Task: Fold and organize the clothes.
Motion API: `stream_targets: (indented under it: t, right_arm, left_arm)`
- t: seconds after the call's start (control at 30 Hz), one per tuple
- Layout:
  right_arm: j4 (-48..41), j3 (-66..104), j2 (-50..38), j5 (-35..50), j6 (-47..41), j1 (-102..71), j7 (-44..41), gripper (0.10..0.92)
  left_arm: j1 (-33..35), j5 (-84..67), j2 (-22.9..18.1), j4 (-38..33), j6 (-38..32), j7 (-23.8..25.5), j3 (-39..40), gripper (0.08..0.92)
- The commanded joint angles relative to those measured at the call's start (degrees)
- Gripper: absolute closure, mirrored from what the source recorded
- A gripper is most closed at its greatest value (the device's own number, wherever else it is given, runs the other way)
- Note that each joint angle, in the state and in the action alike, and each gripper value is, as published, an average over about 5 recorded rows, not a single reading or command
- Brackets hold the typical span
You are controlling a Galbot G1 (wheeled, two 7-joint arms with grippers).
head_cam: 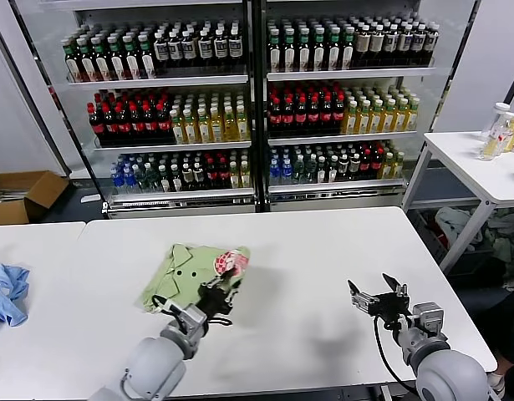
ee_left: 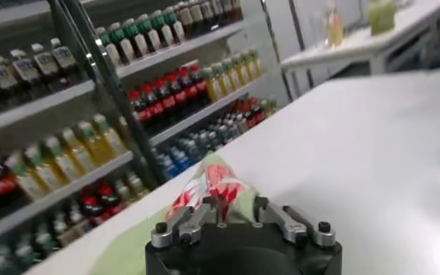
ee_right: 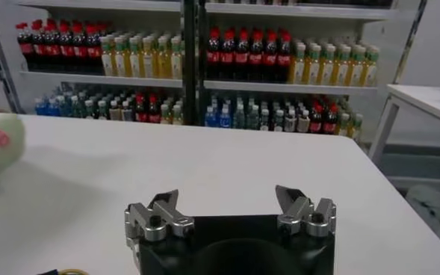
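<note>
Left gripper [head_cam: 226, 286] opens to let go of the green shirt [head_cam: 186, 274]; right gripper [head_cam: 379, 296] waits aside, fingers spread.

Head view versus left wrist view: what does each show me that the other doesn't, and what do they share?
Only the head view shows the whole folded green shirt with its collar, the light blue garment on the neighbouring table, and the right pincer, open over bare table.

Only the left wrist view shows the left pincer up close, its fingers against the shirt's red-and-white print.

Both show the shirt, the left pincer at its edge, the white table and the drink shelves.
</note>
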Motion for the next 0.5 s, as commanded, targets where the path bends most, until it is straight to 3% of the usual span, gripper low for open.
stream_targets:
  t: [0.03,0.23,0.37,0.5]
  right_arm:
    - [-0.24,-1.16,0.10,-0.26,0.03,1.08,-0.14,0.202]
    - [-0.77,-6.16,1.45,1.47,0.84,4.31,-0.16,0.203]
    - [-2.71,-13.07,4.93,3.26,1.52,9.40,1.45,0.202]
    - [-7.45,-22.03,10.82,3.37,2.31,16.14,4.33,0.203]
  left_arm:
    - [-2.34,-19.44,-6.23,-0.23,-2.58,-6.06,5.42,0.630]
    - [2.60,-32.47,-5.80,-8.08,-2.55,-6.02,-1.37,0.457]
    - [7.88,-30.25,-4.61,-11.46,-4.71,-7.12,-8.40,0.344]
    - [12.40,-24.44,-3.75,-10.26,-8.01,-9.17,-16.93,0.236]
